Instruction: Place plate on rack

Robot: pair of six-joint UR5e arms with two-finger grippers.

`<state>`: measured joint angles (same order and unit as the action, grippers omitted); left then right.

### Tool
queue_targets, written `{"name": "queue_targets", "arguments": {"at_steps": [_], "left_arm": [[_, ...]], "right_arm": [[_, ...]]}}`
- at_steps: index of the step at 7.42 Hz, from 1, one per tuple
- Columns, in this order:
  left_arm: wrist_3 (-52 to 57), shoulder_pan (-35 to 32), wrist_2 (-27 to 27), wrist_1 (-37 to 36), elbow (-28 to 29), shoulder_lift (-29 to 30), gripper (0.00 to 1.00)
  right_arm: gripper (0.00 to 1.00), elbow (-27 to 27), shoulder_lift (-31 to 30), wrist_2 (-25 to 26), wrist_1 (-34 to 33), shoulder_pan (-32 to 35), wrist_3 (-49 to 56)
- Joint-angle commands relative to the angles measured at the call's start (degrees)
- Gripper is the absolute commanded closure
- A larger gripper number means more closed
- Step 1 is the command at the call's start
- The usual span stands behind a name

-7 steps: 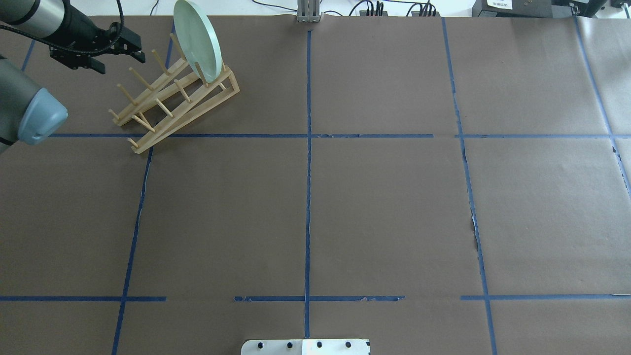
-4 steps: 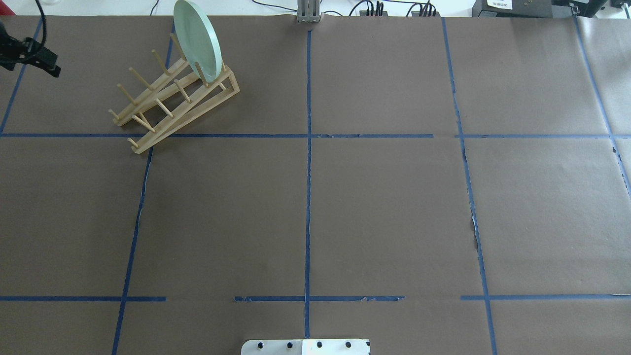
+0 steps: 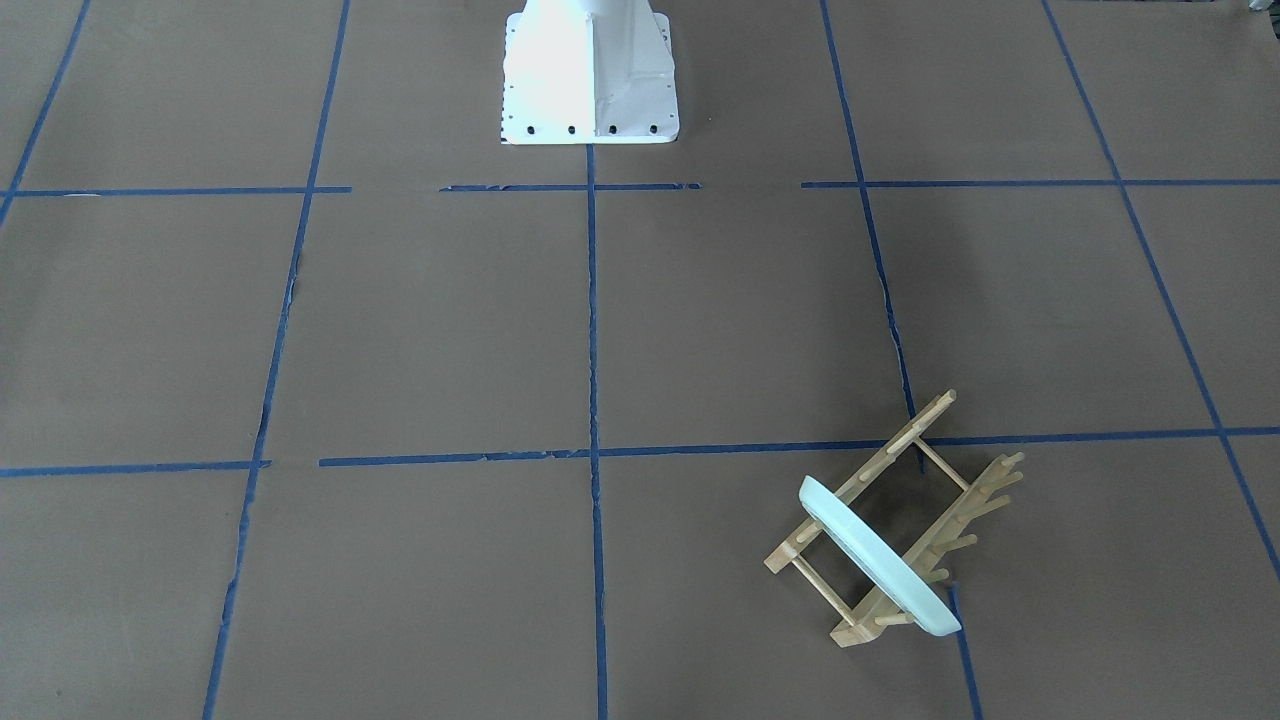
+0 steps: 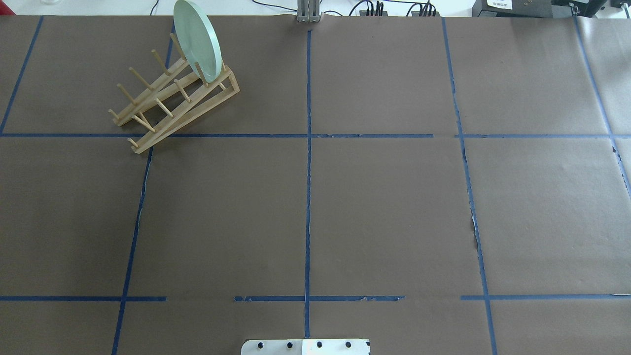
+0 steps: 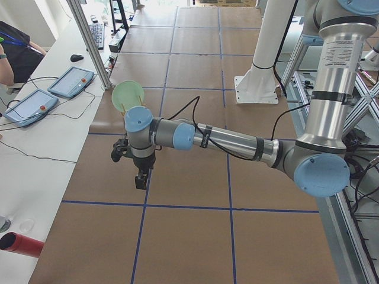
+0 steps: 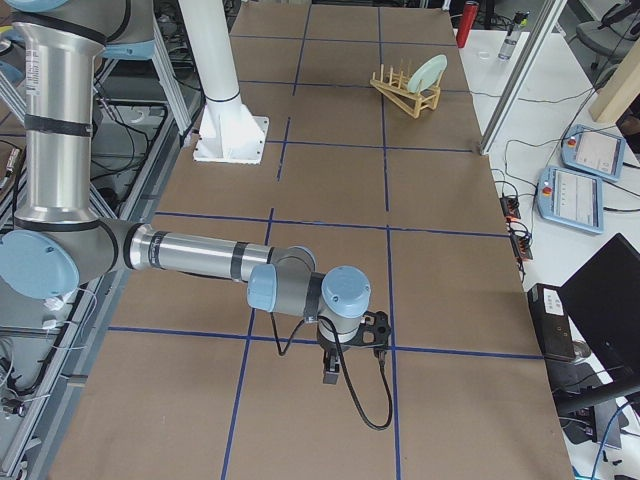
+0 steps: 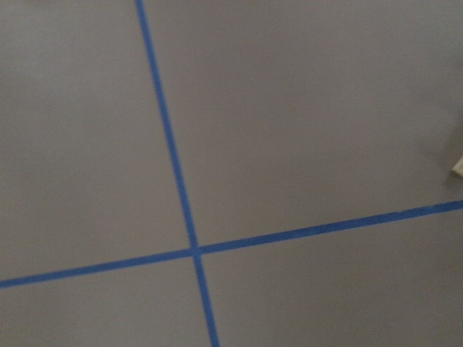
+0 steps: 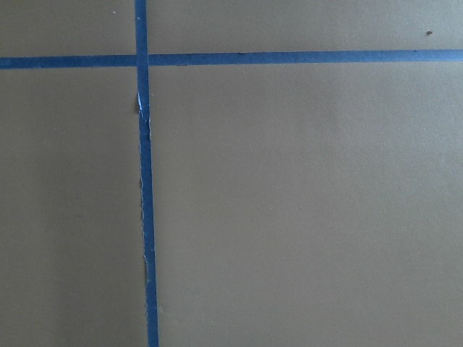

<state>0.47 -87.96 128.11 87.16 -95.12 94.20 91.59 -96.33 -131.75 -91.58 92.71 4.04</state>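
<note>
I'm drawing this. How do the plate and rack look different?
The plate is glossy pale green; the rack is light wood. The plate is a round disc; the rack is two rails with pegs. The plate stands on edge; the rack lies flat. They touch: plate in rack.

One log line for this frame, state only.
phase: placed | plate: on edge in rack, end slot, unheld | left end effector: off rack, state unclear | right end effector: far end, state unclear
</note>
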Motion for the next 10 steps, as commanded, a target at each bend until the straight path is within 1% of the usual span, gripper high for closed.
{"name": "queue_targets", "arguments": {"at_steps": [1,2,4,5,6,7,10], "left_arm": [[12.0,-4.0,1.2,-0.1,1.2,-3.1,0.00],[13.9,-6.1,1.3,-0.2,1.1,-3.3,0.00],[13.4,-5.9,1.4,-0.2,1.3,-3.1,0.00],[13.3,-5.9,2.4,0.4,1.4,-3.2,0.00],[13.2,-5.8,5.7,0.4,2.5,-3.1,0.00],[13.1,-5.8,7.8,0.5,3.3,-3.1,0.00],[13.3,-5.7,7.5,0.6,2.5,-2.7,0.00]], "right_arm": [[0.00,0.0,0.0,0.0,0.0,0.0,0.0],[0.00,0.0,0.0,0.0,0.0,0.0,0.0],[0.00,0.0,0.0,0.0,0.0,-0.1,0.0],[0.00,0.0,0.0,0.0,0.0,0.0,0.0],[0.00,0.0,0.0,0.0,0.0,0.0,0.0],[0.00,0.0,0.0,0.0,0.0,0.0,0.0],[0.00,0.0,0.0,0.0,0.0,-0.1,0.0]]}}
